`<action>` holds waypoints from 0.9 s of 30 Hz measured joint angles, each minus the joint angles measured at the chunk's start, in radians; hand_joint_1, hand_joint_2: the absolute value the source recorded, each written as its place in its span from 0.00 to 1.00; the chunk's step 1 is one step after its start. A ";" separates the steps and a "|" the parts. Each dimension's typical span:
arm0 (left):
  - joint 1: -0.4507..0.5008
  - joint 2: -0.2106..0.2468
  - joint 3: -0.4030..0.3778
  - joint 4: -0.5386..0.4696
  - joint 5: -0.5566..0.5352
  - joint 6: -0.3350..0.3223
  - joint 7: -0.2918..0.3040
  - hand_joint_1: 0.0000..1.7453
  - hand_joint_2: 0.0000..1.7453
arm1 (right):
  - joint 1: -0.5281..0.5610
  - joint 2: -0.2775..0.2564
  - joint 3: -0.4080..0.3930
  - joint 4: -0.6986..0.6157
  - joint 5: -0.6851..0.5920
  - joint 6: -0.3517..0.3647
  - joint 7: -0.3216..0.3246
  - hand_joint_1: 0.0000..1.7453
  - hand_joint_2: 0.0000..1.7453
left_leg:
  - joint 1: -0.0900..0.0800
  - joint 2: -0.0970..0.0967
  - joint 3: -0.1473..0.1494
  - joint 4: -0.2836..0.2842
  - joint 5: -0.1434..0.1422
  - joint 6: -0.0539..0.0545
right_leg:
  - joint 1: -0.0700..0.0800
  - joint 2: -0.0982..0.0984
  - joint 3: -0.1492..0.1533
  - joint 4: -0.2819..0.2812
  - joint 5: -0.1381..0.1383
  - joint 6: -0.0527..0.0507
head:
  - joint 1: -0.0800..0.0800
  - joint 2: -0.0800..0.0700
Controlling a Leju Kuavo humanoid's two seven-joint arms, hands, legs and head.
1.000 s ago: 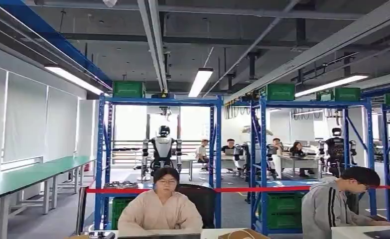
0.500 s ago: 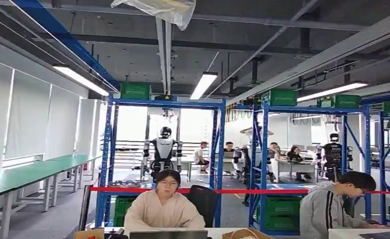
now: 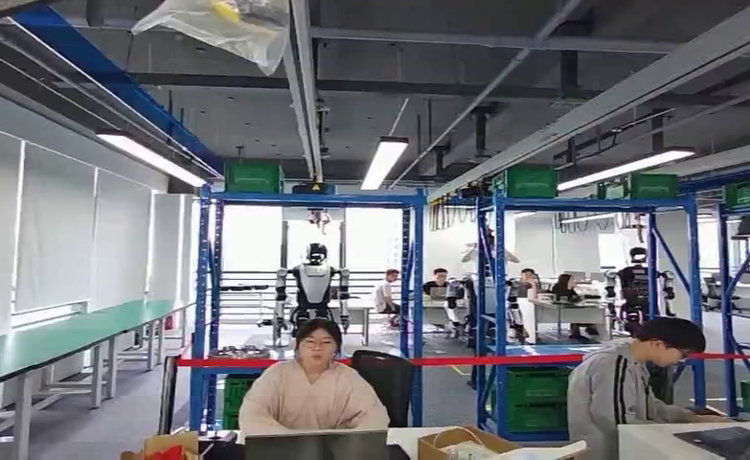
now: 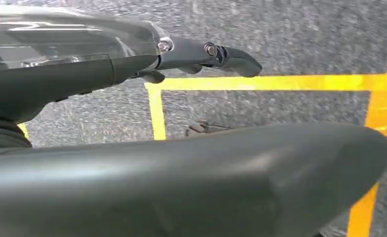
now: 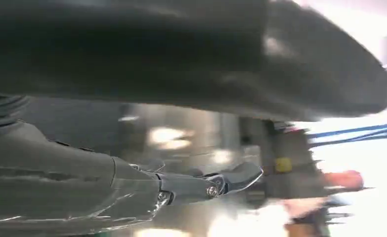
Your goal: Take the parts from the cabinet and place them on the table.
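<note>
Both hands hold nothing, fingers extended: the left hand [image 4: 191, 148] hangs over grey floor [image 4: 300, 34] with yellow tape lines [image 4: 260, 82], the right hand [image 5: 181, 123] before blurred shelving.

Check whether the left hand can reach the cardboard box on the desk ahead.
Probably not as things stand: the left hand hangs down facing the floor, while the cardboard box sits on the desk some way ahead.

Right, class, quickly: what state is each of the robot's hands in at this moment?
Left hand: open, thumb and fingers apart, holding nothing, above the grey floor.
Right hand: open, thumb and fingers apart, nothing between them.
</note>
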 joint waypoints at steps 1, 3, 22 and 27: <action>0.001 0.000 0.003 0.000 -0.004 0.000 0.000 0.00 0.00 | -0.006 -0.006 0.001 0.052 0.024 -0.040 0.000 0.00 0.00 | 0.001 0.000 0.043 -0.059 0.036 -0.001 | -0.001 0.000 -0.014 0.008 0.005 0.003 | 0.000 0.000; 0.000 -0.002 0.005 0.000 -0.009 0.000 0.000 0.00 0.00 | -0.026 -0.028 0.019 0.188 0.069 -0.162 0.000 0.00 0.00 | 0.005 0.000 0.159 -0.223 0.058 -0.002 | 0.000 0.001 -0.039 0.029 0.012 0.012 | 0.000 0.000; -0.009 -0.030 0.028 0.000 -0.055 -0.015 0.013 0.00 0.00 | -0.202 -0.107 0.024 1.136 0.026 -0.530 0.664 0.00 0.00 | -0.013 0.008 0.039 -0.278 0.178 0.034 | 0.001 0.014 0.141 -0.032 -0.080 0.033 | 0.000 0.000; -0.009 -0.030 0.025 0.000 -0.072 -0.021 0.016 0.00 0.00 | -0.211 -0.104 0.007 1.163 0.015 -0.526 0.719 0.00 0.00 | -0.011 0.003 -0.033 -0.074 -0.022 0.017 | -0.002 0.005 0.075 -0.037 -0.032 -0.001 | 0.001 0.000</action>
